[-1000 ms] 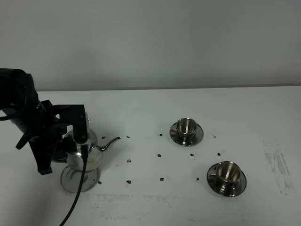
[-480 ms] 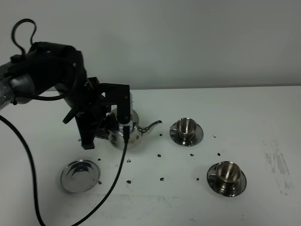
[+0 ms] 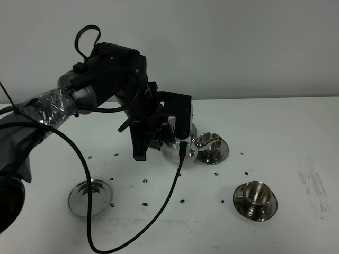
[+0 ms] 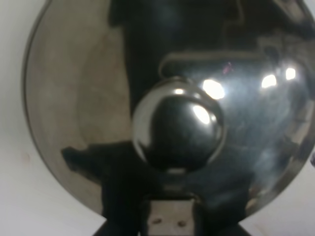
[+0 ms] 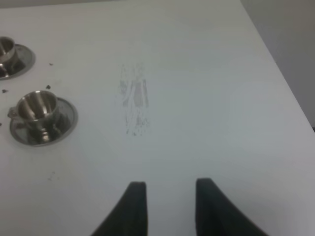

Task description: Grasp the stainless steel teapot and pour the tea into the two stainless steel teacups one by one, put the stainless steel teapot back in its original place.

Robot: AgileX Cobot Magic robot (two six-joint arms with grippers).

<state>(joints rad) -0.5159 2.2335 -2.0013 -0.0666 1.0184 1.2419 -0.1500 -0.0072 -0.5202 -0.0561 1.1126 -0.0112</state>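
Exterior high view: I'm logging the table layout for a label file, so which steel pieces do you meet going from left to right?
flat steel coaster → stainless steel teapot → farther teacup on its saucer → nearer teacup on its saucer

- This looks like a robot test lab rather than a home: a bare white counter [image 3: 286,119] stands against a plain grey wall [image 3: 238,47].
- Small black marks [image 3: 179,174] dot the counter, and there is a scuffed patch [image 3: 312,185] on the right.
- A black robot arm [image 3: 114,69], partly wrapped in foil, trails a loose cable [image 3: 168,193].
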